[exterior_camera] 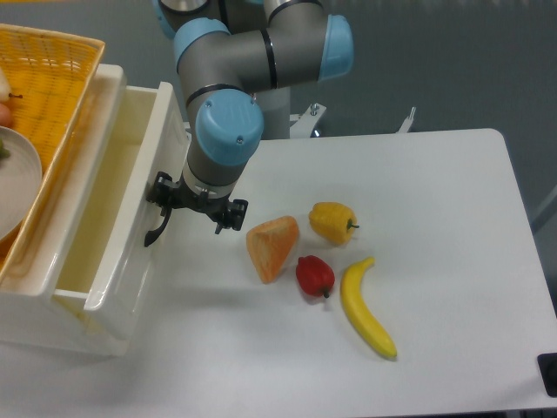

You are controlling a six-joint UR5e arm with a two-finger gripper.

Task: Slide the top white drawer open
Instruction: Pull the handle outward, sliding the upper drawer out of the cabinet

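The top white drawer (130,261) stands pulled out to the right from the white cabinet (43,326), and its pale inside shows from above. Its curved black handle (157,228) sticks out from the front panel. My gripper (171,212) hangs right at that handle, under the blue-capped wrist. The fingers are mostly hidden by the wrist, but they are wide open at the handle.
A woven yellow basket (61,78) holding a white plate (17,178) sits on top of the cabinet. On the table to the right of the gripper lie an orange wedge (272,246), a yellow pepper (332,222), a red pepper (314,275) and a banana (365,307).
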